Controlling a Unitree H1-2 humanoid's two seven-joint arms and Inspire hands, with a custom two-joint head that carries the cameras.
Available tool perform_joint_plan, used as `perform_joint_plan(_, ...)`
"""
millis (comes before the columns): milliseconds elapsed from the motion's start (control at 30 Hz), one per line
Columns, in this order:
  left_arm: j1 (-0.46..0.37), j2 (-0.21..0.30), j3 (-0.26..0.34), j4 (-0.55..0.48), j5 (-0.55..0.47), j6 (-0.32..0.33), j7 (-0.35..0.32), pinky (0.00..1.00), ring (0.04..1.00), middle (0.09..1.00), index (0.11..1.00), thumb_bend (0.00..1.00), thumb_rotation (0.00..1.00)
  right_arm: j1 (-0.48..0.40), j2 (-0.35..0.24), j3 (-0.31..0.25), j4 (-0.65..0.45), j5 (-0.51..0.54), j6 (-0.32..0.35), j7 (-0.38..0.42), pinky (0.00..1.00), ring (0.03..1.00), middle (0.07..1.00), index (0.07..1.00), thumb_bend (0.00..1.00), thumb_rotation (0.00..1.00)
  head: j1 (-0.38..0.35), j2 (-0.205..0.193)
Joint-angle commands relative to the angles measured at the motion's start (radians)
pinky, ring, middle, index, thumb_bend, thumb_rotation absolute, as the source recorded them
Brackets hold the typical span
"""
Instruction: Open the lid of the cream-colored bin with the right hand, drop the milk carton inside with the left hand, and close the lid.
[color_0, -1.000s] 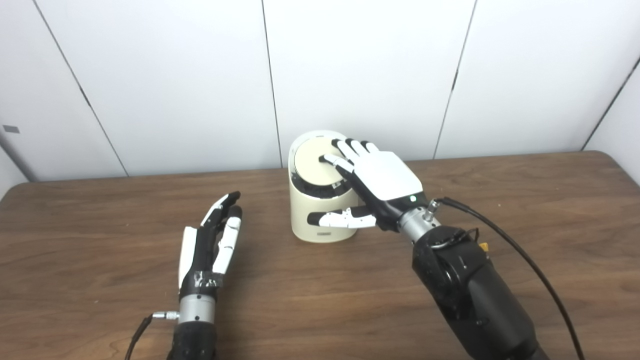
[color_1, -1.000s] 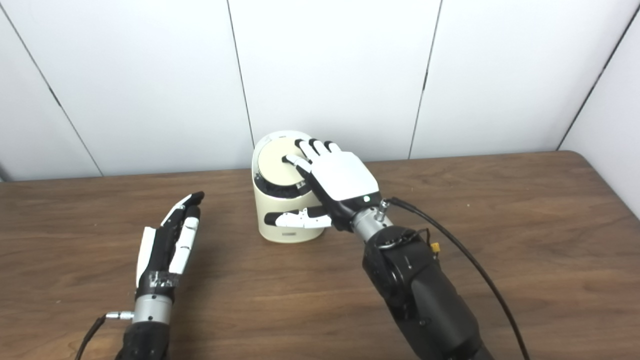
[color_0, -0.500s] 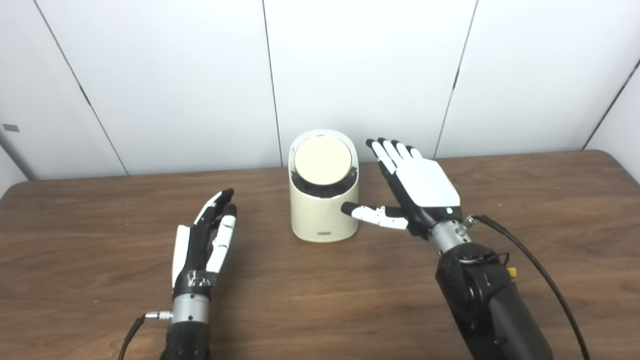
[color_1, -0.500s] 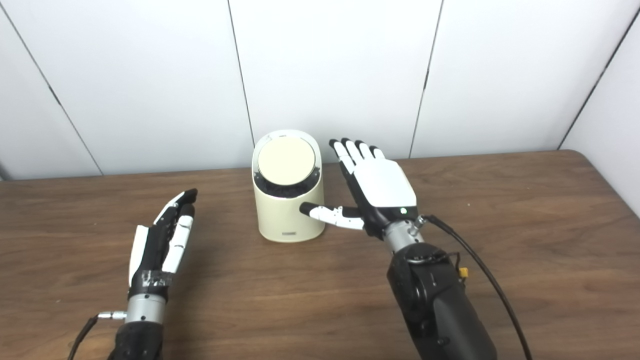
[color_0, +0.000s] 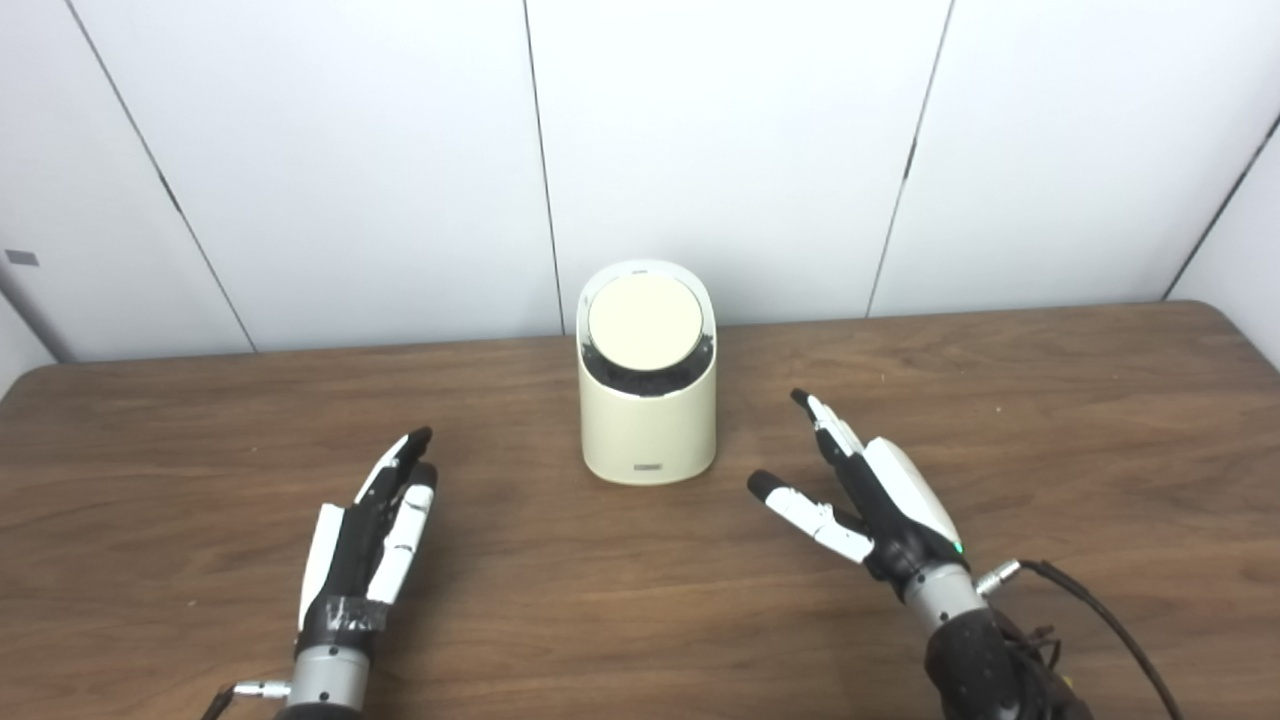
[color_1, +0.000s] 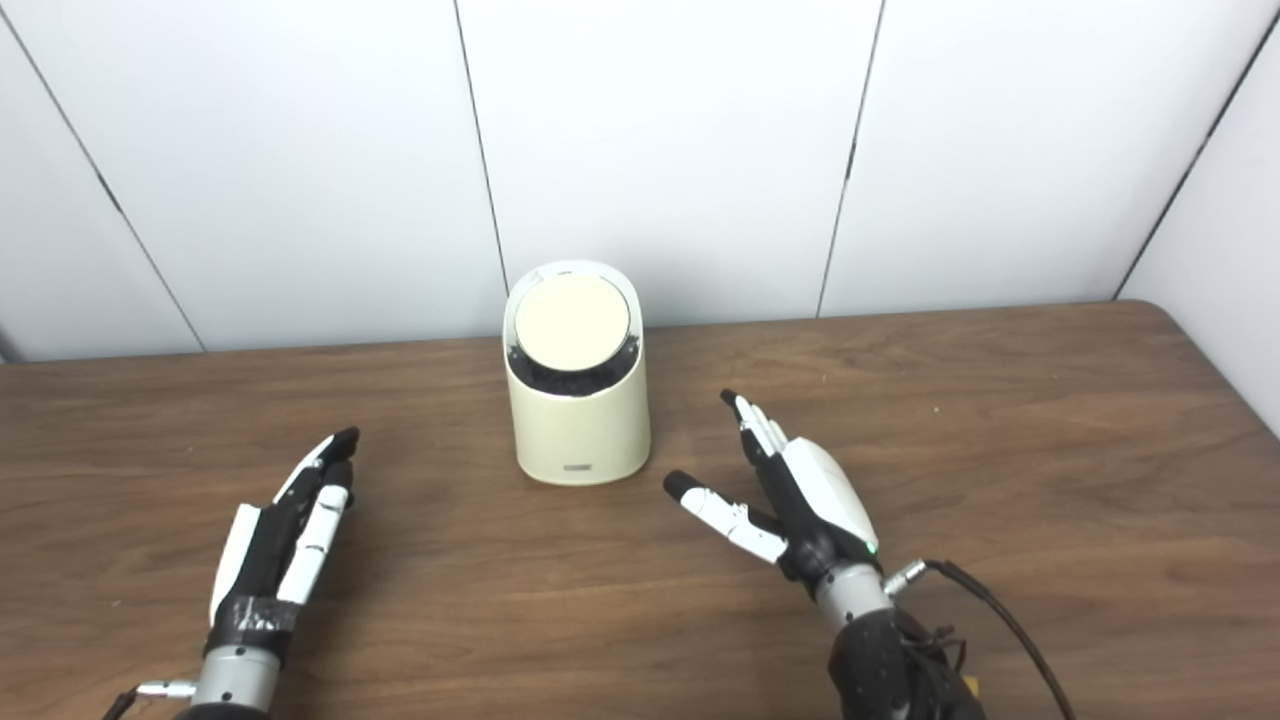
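Note:
The cream-colored bin (color_0: 648, 420) stands upright at the middle of the brown table, its round lid (color_0: 645, 322) lying shut on top. My right hand (color_0: 868, 495) is open and empty, low over the table to the front right of the bin, apart from it. My left hand (color_0: 365, 535) is open and empty, fingers straight, over the table to the front left of the bin. No milk carton shows in either view.
The wooden table (color_0: 1050, 400) runs wide on both sides of the bin. White wall panels (color_0: 720, 140) stand close behind the bin. A black cable (color_0: 1110, 620) trails from my right wrist.
My right hand left the bin's lid, moved right, then drew back toward the front edge and lower. My left hand also drew back a little. The lid lies shut.

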Motion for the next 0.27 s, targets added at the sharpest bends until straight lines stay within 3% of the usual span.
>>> perform_joint_plan(0, 0.001, 0.007, 0.006, -0.048, -0.021, -0.015, -0.005, 0.88, 0.919, 0.939, 0.948, 0.45, 0.93, -0.015, 0.008, -0.019, -0.051, 0.04, -0.032, -0.049, 0.92, 1.0, 1.0, 1.0, 0.55, 1.0, -0.002, 0.002)
perform_joint_plan(233, 0.077, 0.007, 0.012, -0.081, -0.037, -0.057, 0.002, 0.88, 0.909, 0.923, 0.942, 0.46, 0.96, 0.04, 0.056, -0.061, -0.063, 0.166, -0.03, -0.122, 0.88, 0.936, 0.957, 0.974, 0.56, 1.0, 0.0, 0.007)
